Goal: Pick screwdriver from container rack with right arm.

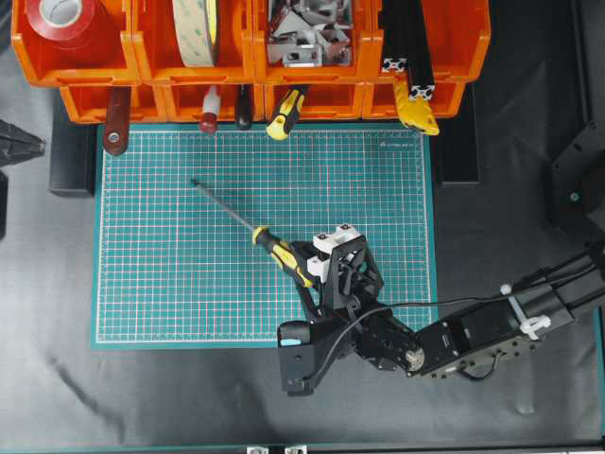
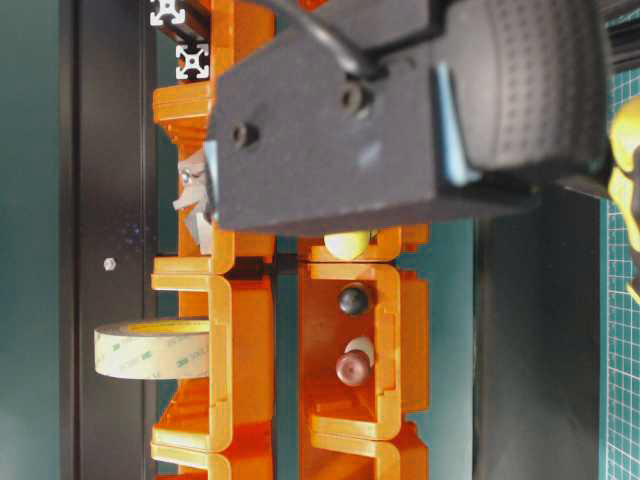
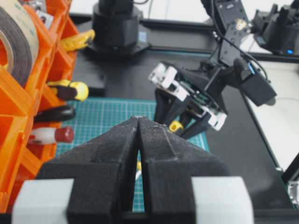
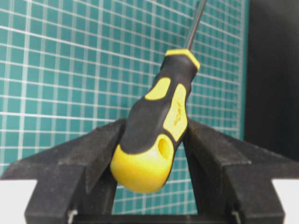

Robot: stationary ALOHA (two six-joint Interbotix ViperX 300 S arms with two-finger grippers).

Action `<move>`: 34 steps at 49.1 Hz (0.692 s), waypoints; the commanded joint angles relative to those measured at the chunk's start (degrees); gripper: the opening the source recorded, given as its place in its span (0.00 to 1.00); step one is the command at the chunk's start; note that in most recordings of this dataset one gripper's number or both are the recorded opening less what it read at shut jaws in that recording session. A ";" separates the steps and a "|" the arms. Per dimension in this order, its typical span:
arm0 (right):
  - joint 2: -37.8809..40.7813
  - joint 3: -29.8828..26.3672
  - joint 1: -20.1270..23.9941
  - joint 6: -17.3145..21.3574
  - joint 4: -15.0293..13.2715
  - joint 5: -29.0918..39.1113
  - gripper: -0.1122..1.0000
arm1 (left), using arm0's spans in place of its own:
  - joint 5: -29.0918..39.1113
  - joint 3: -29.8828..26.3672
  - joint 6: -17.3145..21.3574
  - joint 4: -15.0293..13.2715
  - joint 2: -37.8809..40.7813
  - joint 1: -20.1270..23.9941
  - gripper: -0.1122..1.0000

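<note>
Green cutting mat [image 1: 189,274] fills our view; our right gripper [image 4: 152,154] clamps the screwdriver [image 1: 260,236] handle over it, shaft tip cropped at the wrist view (left gripper [image 3: 138,128] pressed together).

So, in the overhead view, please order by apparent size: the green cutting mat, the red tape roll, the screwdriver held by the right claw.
1. Green cutting mat, by far the largest.
2. Screwdriver, long but thin.
3. Red tape roll, cut by the frame edge, so its full size is unsure.
</note>
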 commanded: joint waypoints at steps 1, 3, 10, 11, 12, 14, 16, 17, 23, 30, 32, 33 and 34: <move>-1.76 -0.18 0.44 0.00 0.18 -2.46 0.45 | -0.18 -1.76 -0.18 0.09 0.44 0.09 0.10; -1.67 -0.18 0.44 0.00 0.26 -2.55 0.45 | -0.18 -1.76 -0.18 0.18 0.35 0.09 0.10; -1.67 -0.18 0.35 0.00 0.26 -2.29 0.56 | -0.18 -1.76 -0.18 0.09 0.35 0.09 0.10; -1.67 -0.18 0.44 0.00 0.26 -2.20 0.60 | -0.18 -1.76 -0.18 0.09 0.44 0.18 0.10; -1.58 -0.09 0.44 0.00 0.18 -2.20 0.63 | -0.18 -1.76 -0.18 0.09 0.35 0.09 0.10; -1.58 -0.18 0.44 0.00 0.18 -1.93 0.69 | -0.18 -1.76 -0.18 0.09 0.35 0.09 0.10; -1.67 -0.18 0.44 0.00 0.18 -1.67 0.73 | -0.18 -1.76 -0.18 0.18 0.44 0.09 0.10; -1.67 -0.18 0.44 0.00 0.26 -1.41 0.75 | -0.26 -1.76 -0.18 0.09 0.44 0.09 0.10; -1.58 -0.35 0.44 0.00 0.18 -0.09 0.83 | -0.18 -1.76 -0.18 0.18 0.35 0.00 0.10; -1.58 -0.35 0.44 0.00 0.26 0.26 0.84 | -0.18 -1.76 -0.18 0.18 0.26 0.00 0.10; -1.58 -0.35 0.35 0.00 0.18 0.26 0.84 | -0.18 -1.76 -0.18 0.09 0.35 0.00 0.10; -1.58 -0.35 0.44 0.00 0.18 0.26 0.84 | -0.18 -1.76 -0.18 0.09 0.35 -0.09 0.10; -1.58 -0.35 0.44 0.00 0.26 0.26 0.84 | -0.18 -1.76 -0.18 0.09 0.35 0.00 0.10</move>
